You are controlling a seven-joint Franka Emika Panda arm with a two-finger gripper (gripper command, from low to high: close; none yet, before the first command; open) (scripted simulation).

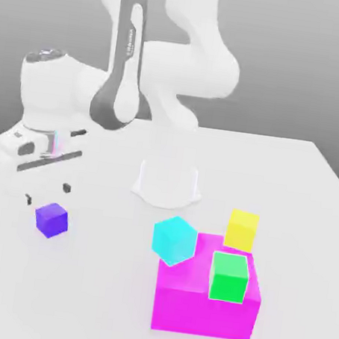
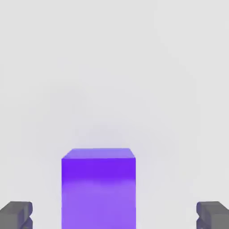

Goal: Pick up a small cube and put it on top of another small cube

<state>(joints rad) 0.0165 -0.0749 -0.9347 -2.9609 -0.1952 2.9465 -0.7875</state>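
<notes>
Fingers point(image 2: 18, 214) spread wide, released, gripping nothing; dark pads low at either side of the hand view, with the purple cube point(image 2: 98, 188) left of centre in the gap and touching neither. In the exterior view, gripper point(image 1: 46, 195) poised just above the purple cube point(image 1: 51, 219), pads not yet down beside its faces. Cube resting flat on the white table point(image 1: 307, 176), toward the exterior view's left, well apart from the other blocks.

Yellow cube point(image 1: 241, 229), the target, over on the exterior view's right, just behind the big magenta block point(image 1: 203, 305). Whether standing on the table or leaning on the magenta block's back edge: cannot tell. Cyan cube point(image 1: 174, 240) tilted at the magenta block's far-left corner, green cube point(image 1: 229, 277) on top of the block, just in front of the yellow one.

Likely step in hand: lowering to straddle the purple cube before closing.

Risks from here, judged only from the layout:
- Descending off-centre, clipping the top edge with one pad and knocking the cube aside.
- Closing too high, pinching only the upper rim and letting it slip during the carry.
- Approaching a crowded target: green and cyan cubes near enough to be bumped on the way in.
- Small landing face on yellow; slight offset on release likely to tip the purple cube off.
</notes>
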